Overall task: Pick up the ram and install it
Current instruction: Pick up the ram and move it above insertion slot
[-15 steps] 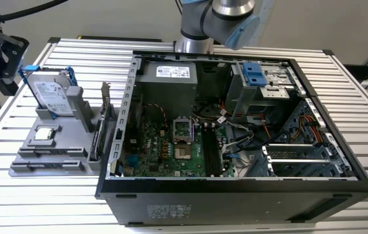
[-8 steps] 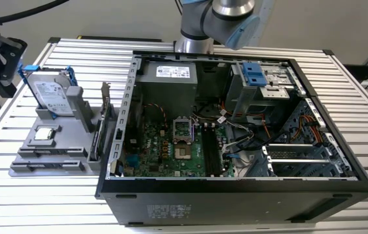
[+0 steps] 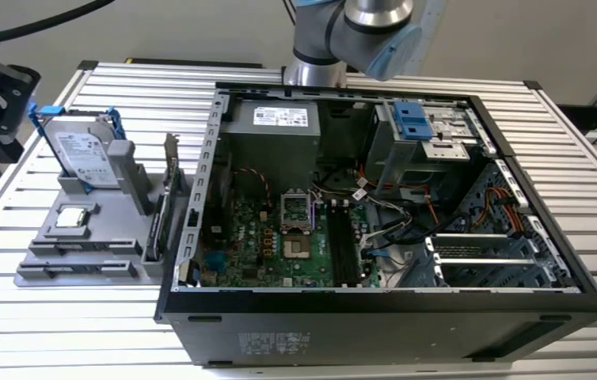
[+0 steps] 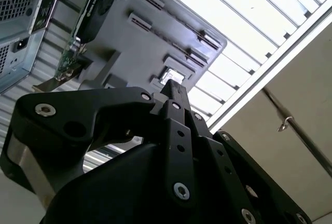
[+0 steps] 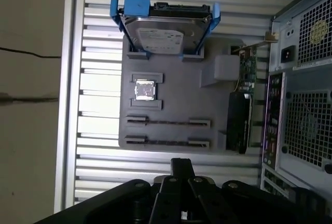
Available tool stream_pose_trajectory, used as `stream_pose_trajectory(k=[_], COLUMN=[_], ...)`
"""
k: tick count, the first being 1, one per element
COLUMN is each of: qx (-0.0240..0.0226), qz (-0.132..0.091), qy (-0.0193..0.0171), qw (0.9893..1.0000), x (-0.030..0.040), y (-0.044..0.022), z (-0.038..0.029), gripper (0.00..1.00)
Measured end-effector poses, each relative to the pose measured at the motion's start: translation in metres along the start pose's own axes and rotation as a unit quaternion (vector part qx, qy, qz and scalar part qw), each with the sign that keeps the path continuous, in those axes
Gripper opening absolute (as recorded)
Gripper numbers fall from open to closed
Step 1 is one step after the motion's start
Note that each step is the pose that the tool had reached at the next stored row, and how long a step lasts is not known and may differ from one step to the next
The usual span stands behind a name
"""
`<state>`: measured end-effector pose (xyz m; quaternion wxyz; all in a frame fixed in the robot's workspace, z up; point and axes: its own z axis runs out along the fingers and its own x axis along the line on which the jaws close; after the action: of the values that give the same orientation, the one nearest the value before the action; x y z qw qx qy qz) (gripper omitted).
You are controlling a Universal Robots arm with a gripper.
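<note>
while the tool (image 5: pixel 181 163) hangs high over the desk (image 5: pixel 98 53), over the gray tray's (image 5: pixel 171 89) end away from the hard drive (image 5: pixel 161 32), its fingertips sit clenched together. whether the ram stands in the tray's slots or in the computer case (image 3: pixel 383 324) i cannot tell.

A slatted metal table (image 5: pixel 98 42) stands over plain beige floor (image 5: pixel 31 105).

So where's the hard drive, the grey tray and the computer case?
hard drive (image 5: pixel 161 35), first wrist view, labelled face.
grey tray (image 5: pixel 176 106), first wrist view, bare middle.
computer case (image 3: pixel 404 324), exterior view, black wall.
</note>
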<state>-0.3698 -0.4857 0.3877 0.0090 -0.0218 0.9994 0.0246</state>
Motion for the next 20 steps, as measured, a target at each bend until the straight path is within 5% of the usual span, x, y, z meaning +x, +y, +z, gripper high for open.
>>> stream_pose_trajectory(k=[20], qx=[0.0000], qz=[-0.001], qy=[0.0003], qw=[1.0000], x=[0.0016], y=[-0.0032], z=[0.0008], gripper=[0.00])
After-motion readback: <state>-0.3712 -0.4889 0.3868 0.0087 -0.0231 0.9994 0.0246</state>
